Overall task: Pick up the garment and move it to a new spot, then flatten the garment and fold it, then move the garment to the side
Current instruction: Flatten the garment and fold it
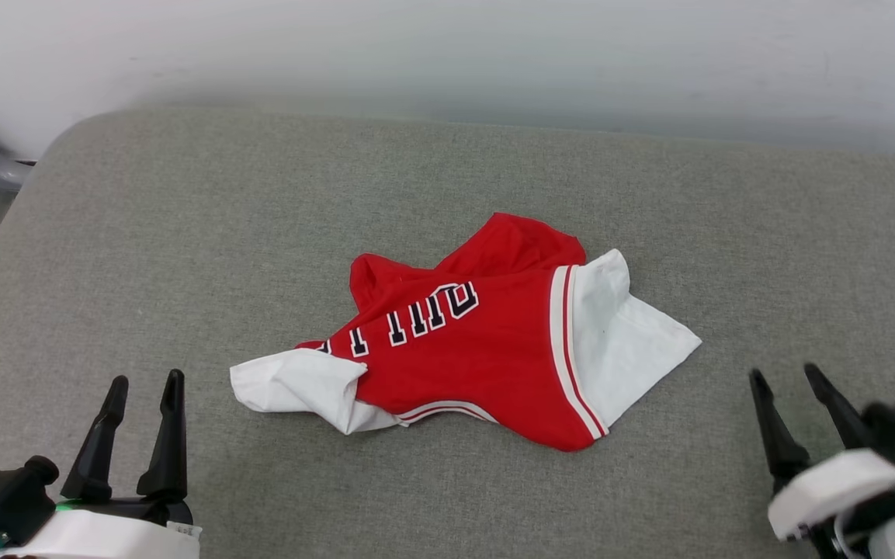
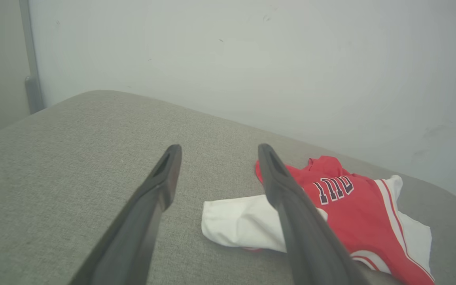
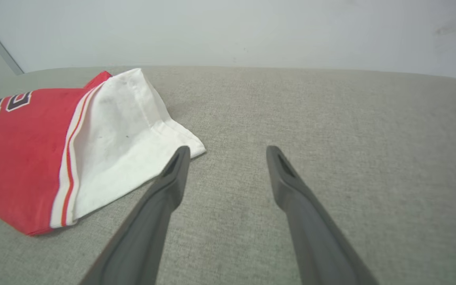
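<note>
Much grey cushion (image 1: 183,233) surrounds the crumpled garment (image 1: 486,349) on every edge.

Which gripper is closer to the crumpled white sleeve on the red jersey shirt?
Left. The left gripper is open just left of that crumpled white sleeve, apart from it. The right gripper is across the red jersey shirt, beyond its flat white sleeve.

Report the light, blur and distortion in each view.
Head view: soft even light, only a faint shadow under the shirt; behind the right claw the wrist is blurred. Left wrist view: hazy and washed out, the cushion edge bowed. Right wrist view: crisp weave, no glare.
</note>
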Controlling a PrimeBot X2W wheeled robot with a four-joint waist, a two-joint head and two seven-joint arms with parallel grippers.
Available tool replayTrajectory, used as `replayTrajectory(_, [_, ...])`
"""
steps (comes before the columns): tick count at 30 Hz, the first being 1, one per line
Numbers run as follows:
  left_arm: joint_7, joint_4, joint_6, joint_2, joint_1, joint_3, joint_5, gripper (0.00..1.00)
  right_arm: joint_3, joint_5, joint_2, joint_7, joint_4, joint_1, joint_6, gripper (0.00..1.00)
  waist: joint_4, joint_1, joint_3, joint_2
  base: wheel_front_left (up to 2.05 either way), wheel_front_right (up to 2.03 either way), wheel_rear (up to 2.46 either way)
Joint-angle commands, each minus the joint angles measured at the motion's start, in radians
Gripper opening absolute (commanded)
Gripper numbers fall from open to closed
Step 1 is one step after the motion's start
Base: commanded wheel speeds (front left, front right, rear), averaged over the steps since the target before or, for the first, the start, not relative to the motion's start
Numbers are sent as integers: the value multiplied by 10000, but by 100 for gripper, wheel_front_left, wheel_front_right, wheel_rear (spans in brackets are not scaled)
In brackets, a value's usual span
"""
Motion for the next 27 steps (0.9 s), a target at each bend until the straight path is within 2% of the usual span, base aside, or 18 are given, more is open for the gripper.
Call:
replayTrajectory(1, [-41, 30, -26, -43, -136, -34, -31, 100, 373, 288, -126, 178, 293, -600, -8, 100, 16, 0, -14, -1, 0, 0, 0])
replayTrajectory(5, [-43, 229, -27, -50, -173, -246, -142, 100, 1160, 999, -500, 1037, 984, -1958, -11, 100, 78, 0, -24, -1, 0, 0, 0])
replayTrajectory(9, [-42, 380, -27, -112, -351, -495, -279, 100, 1788, 1200, -693, 2425, 2004, -2969, -9, 100, 285, 0, -19, -1, 0, 0, 0])
replayTrajectory(15, [-42, 641, -26, -137, -611, -834, -396, 100, 2245, 1460, -549, 4264, 3274, -4204, -8, 100, 667, 0, 64, -1, 0, 0, 0])
replayTrajectory(20, [-42, 854, -27, -214, -715, -1095, -490, 100, 2495, 1338, -393, 5279, 4101, -4753, -8, 100, 945, 0, 109, -1, 0, 0, 0])
replayTrajectory(27, [-42, 1100, -26, -278, -863, -1390, -588, 100, 2645, 1282, -133, 6334, 5221, -4658, -6, 100, 1288, 0, 193, -1, 0, 0, 0])
